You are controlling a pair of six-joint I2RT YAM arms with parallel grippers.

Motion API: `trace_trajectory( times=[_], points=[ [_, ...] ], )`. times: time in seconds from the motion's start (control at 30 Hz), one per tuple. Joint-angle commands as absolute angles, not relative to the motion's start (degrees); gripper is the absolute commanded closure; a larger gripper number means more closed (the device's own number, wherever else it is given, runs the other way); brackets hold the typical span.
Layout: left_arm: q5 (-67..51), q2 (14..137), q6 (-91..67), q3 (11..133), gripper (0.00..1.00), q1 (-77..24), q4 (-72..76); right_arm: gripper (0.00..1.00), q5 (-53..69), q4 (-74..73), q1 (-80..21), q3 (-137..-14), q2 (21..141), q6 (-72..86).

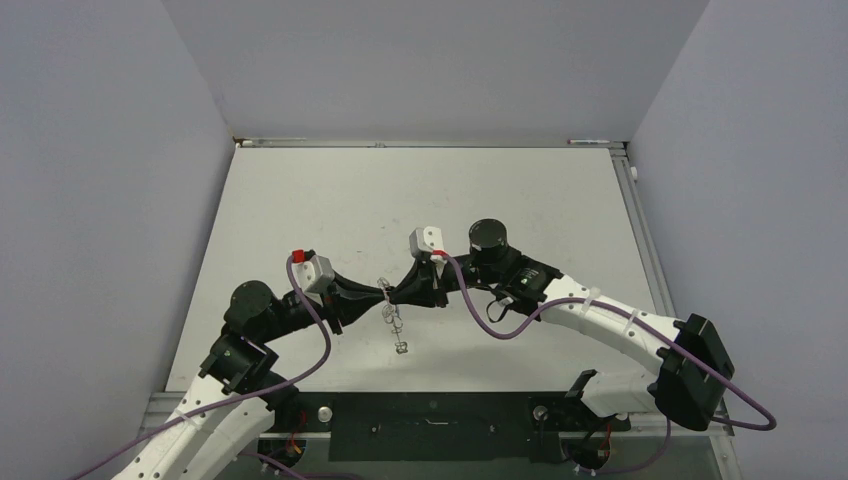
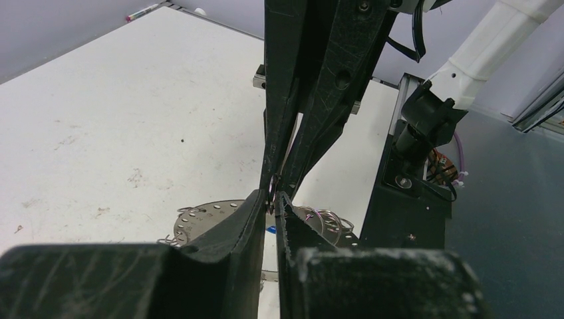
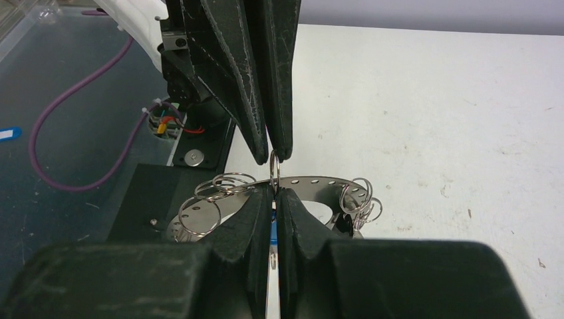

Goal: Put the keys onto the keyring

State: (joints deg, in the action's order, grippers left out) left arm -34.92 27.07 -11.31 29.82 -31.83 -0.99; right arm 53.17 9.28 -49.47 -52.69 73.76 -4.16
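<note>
White table (image 1: 300, 200), scuffed and speckled all over, metal rail (image 1: 430, 143) along the far edge, black plate (image 1: 430, 427) across the near edge, keyring (image 1: 392, 312) mid-table toward the near edge, lifted, held between both claws

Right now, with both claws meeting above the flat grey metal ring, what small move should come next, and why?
Probably keep the right claw shut and open the left claw, to leave the small wire loop to the right one. Both tips pinch that one loop above the flat grey metal keyring, and I can see no key threaded on it.
</note>
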Motion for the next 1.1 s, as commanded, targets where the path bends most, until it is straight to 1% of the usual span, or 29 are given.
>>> trace_trajectory(
  times=[0.0,0.27,0.47,0.53,0.73,0.8,0.83,0.9,0.97,1.07],
  points=[
    [-35.74,26.81,-11.16,30.92,0.92,-32.17,2.2,0.95,51.17,8.09,-49.11,-55.5,71.37,-8.06],
    [-35.6,26.56,-10.86,31.1,0.78,-32.17,1.78,0.95,43.1,-3.87,-49.93,-59.87,72.12,-12.67],
    [-34.42,26.09,-9.69,31.42,0.62,-32.51,1.41,0.95,34.97,-15.22,-53.07,-65.32,72.68,-15.64],
    [-34.49,26.85,-9.15,31.75,0.6,-32.88,1.41,0.95,33.43,-17.87,-53.85,-66.16,71.99,-16.57],
    [-37.55,30.62,-5.07,34.21,0.62,-34.39,0.09,0.95,31.27,-24.36,-55.3,-68.91,71.03,-19.44],
    [-38.86,30.68,-2.69,34.74,0.62,-35.08,-0.92,0.95,30.96,-26.07,-55.79,-69.67,70.82,-20.05],
    [-39.84,30.77,-0.56,35.24,0.6,-35.35,-2.84,0.95,30.95,-26.64,-56.09,-69.84,70.64,-20.3],
    [-42.85,31.0,4.38,35.99,0.53,-35.9,-5.27,0.95,31.05,-27.35,-56.63,-70.02,70.19,-20.68],
    [-44.1,30.9,7.79,36.7,0.49,-36.92,-7.33,0.95,31.48,-27.99,-57.13,-70.1,69.91,-20.97],
    [-44.5,30.94,12.16,38.27,0.44,-37.79,-10.9,0.95,31.5,-29.03,-57.91,-70.19,69.73,-21.39]
  ],
)
